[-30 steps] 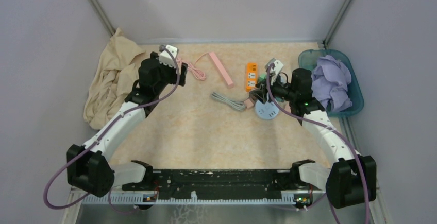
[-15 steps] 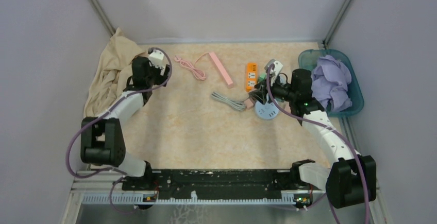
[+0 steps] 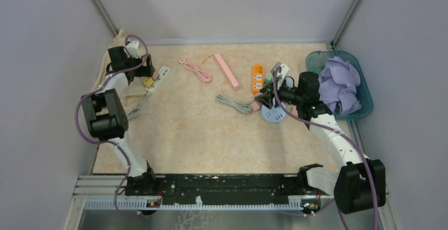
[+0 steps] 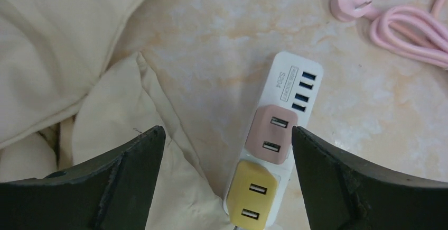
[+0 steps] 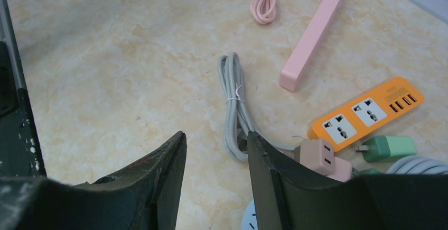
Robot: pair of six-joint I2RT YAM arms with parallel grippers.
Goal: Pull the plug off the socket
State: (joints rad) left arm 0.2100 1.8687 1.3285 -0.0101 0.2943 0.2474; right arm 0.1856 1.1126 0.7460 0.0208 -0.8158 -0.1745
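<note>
A white socket strip [image 4: 291,84] lies beside a beige cloth [image 4: 53,55] at the far left. A pink plug [image 4: 270,134] and a yellow plug [image 4: 253,194] sit in it. My left gripper [image 4: 227,130] hovers over the strip, open wide, with the plugs below and between its fingers and nothing held. The top view shows that strip [image 3: 160,73] just right of the left gripper [image 3: 142,69]. My right gripper [image 5: 215,135] stands open with a narrow gap, empty, above the table near a pink plug [image 5: 317,153] beside a round blue socket [image 3: 273,115].
An orange socket strip [image 5: 367,111], a green plug [image 5: 393,148], a coiled grey cable [image 5: 235,108] and a pink strip [image 5: 314,34] with its pink cable [image 3: 194,69] lie mid-table. A teal basket [image 3: 364,108] with purple cloth [image 3: 338,84] stands at the right.
My left arm has swung left into the far left corner. This has uncovered the white strip with its plugs. The right arm has not moved.
</note>
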